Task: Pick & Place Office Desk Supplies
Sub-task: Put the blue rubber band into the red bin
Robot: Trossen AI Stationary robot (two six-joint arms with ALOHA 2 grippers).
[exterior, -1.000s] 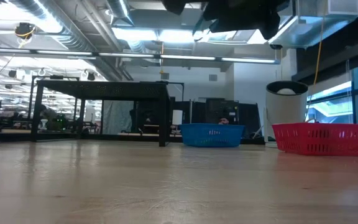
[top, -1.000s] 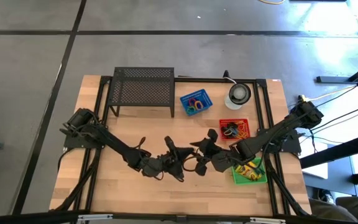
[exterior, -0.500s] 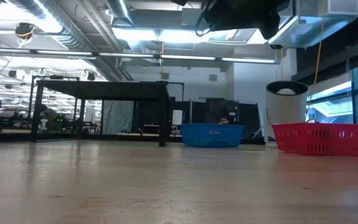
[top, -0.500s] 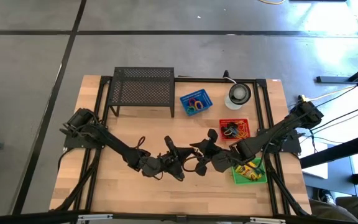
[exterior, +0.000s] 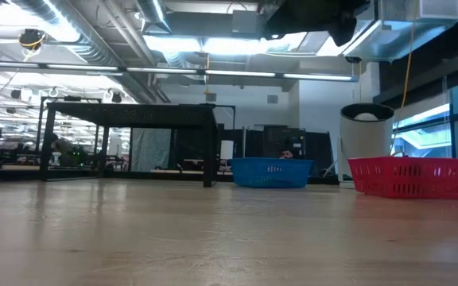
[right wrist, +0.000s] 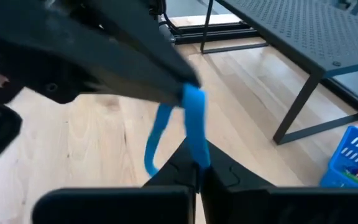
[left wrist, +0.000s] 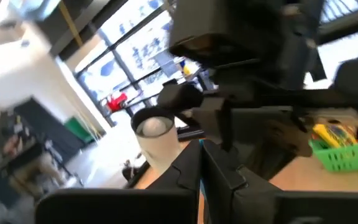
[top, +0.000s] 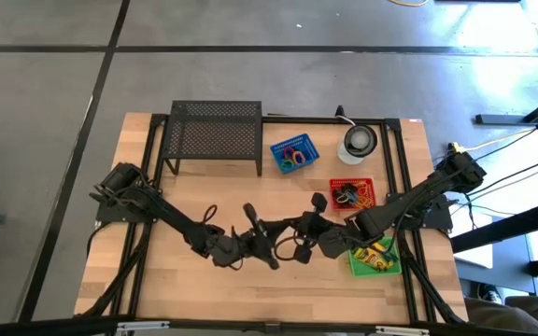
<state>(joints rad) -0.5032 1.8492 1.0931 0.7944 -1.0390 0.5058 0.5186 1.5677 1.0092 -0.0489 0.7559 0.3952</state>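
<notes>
A blue rubber-band loop (right wrist: 195, 124) hangs in the air above the middle of the table, between my two grippers. My left gripper (top: 271, 233) reaches in from the table's left and is shut on one end of it. In the right wrist view its dark fingers (right wrist: 135, 68) come in above the band. My right gripper (right wrist: 197, 173) meets it from the table's right (top: 293, 227) and is shut on the band's other end. The left wrist view shows my left gripper (left wrist: 201, 163) shut, with the right arm close in front. My left gripper pinches the band's far end (right wrist: 191, 93) between its two fingertips, coming level from the table's left. The band is clear of the table. My right gripper pinches the band's near end (right wrist: 198, 163) between its two fingers, coming from the table's right. One strand runs straight between the two holds; the other (right wrist: 151, 149) bows out slack.
A black wire-mesh rack (top: 215, 135) stands at the far left. A blue basket (top: 293, 154) with coloured bands and a round white-and-dark bin (top: 359, 142) sit at the far side. A red basket (top: 353, 194) and a green basket (top: 374, 259) with crayon boxes lie at the right.
My right gripper has shut its fingers on the blue band that the left gripper holds up. Both arms have stayed nearly in place above the table's middle.
</notes>
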